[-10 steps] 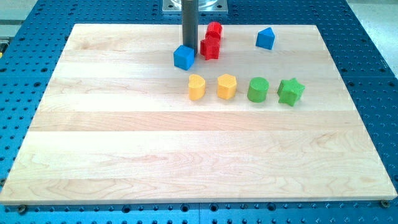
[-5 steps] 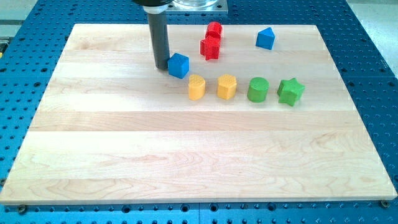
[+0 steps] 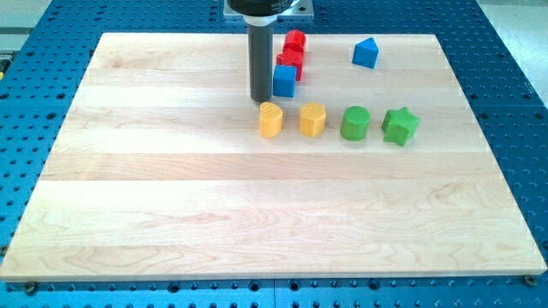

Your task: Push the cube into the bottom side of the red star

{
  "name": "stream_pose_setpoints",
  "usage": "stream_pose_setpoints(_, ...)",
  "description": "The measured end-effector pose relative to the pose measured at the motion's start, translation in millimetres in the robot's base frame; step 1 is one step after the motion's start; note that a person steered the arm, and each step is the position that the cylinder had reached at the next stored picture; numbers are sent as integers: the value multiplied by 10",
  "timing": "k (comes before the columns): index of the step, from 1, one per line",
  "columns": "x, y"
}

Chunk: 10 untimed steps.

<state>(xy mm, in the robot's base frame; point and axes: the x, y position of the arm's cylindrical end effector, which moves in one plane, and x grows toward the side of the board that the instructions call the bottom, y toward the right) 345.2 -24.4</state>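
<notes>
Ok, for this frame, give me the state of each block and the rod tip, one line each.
blue cube: pressed against red star's bottom side
red star: partly hidden by cube
my tip: at cube's left
red block: touching star, above it
yellow blocks: upright, apart

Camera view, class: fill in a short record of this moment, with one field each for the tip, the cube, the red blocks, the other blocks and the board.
tip: my tip sits at the left side of the blue cube, touching or nearly so
cube: blue cube pressed against the lower red block
red blocks: red star-like block with a second red block just above it
other blocks: blue block at the view's upper right; below, a row of yellow block, yellow block, green cylinder, green star
board: wooden board
</notes>
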Motion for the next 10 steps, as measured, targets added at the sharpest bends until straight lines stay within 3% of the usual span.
stream_pose_setpoints(3,-13,-206)
stream_pose_setpoints(9,-310,293)
stream_pose_setpoints(10,-216,-86)
